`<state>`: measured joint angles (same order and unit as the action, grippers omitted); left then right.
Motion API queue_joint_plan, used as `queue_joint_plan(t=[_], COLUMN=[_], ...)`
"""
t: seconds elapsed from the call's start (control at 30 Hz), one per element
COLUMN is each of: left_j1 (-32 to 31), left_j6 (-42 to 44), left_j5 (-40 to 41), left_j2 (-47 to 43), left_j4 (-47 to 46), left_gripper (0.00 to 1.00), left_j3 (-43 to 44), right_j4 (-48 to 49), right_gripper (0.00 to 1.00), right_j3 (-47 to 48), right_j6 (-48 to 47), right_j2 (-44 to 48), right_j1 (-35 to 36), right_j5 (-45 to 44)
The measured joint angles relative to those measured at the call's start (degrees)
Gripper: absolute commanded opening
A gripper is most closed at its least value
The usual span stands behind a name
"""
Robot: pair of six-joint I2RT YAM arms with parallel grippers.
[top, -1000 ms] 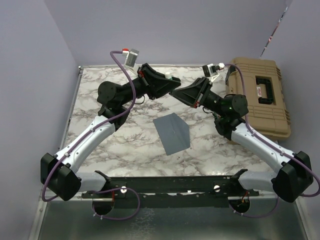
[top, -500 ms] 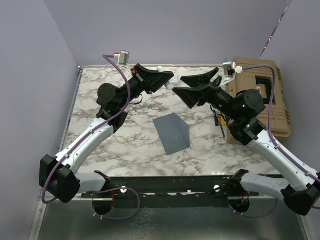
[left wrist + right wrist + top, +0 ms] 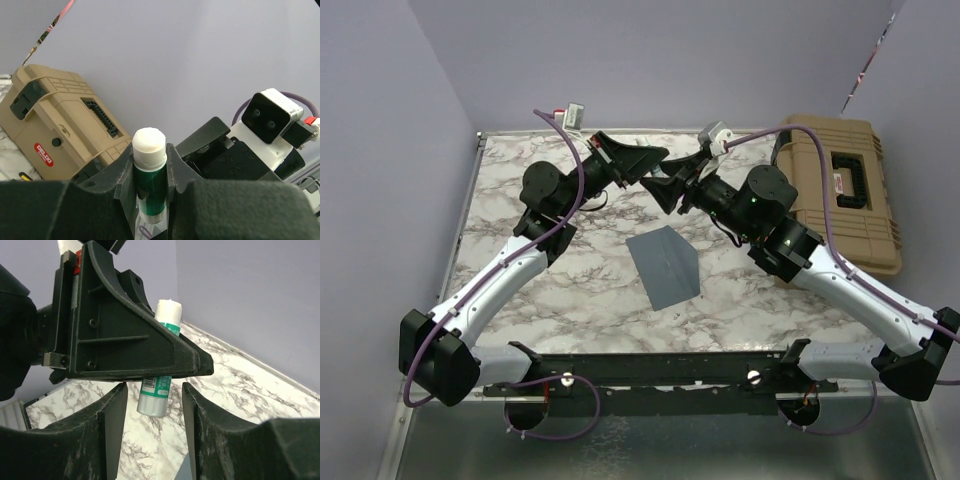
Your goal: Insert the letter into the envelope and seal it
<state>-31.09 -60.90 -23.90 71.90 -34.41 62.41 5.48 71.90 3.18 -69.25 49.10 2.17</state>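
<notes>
The slate blue-grey envelope (image 3: 667, 263) lies flat in the middle of the marble table, its flap open. The tan letter is not in view. My left gripper (image 3: 656, 157) is raised above the table's back and is shut on a green glue stick (image 3: 149, 170) whose white tip points up. In the right wrist view the glue stick (image 3: 161, 365) hangs out of the left gripper's black fingers (image 3: 125, 340), silver base down. My right gripper (image 3: 151, 410) is open, its fingers on either side of that silver base and a little below it, not touching it. In the top view the right gripper (image 3: 667, 187) sits just under the left one.
A tan toolbox (image 3: 840, 190) stands at the table's right edge and also shows in the left wrist view (image 3: 50, 125). Purple walls close the back and left. A black rail (image 3: 660, 368) runs along the near edge.
My right arm has swung left and its open gripper has come up to the glue stick under the left gripper. The left gripper has moved a little down and sideways. The envelope has not moved.
</notes>
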Motion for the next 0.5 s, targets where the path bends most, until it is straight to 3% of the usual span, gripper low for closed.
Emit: queue_joint_plan(t=[0.23,0.37,0.5], left_j1=[0.0,0.0,0.0], left_j6=[1.1,1.8,2.4], left_j5=[0.2,0.2,0.1], left_j2=[0.0,0.0,0.0], left_j4=[1.3,1.5,2.0], left_gripper=[0.0,0.0,0.0], left_j3=[0.7,0.9,1.0], right_j4=[-0.9,-1.0,-1.8], right_gripper=[0.21,0.01,0.0], right_j3=[0.1,0.1,0.1], right_j6=[-0.1,1.0,2.0], right_j2=[-0.2,-0.2,-0.2], right_j1=[0.1,0.3,0.3], right_j5=[-1.6,-2.5,-2.8])
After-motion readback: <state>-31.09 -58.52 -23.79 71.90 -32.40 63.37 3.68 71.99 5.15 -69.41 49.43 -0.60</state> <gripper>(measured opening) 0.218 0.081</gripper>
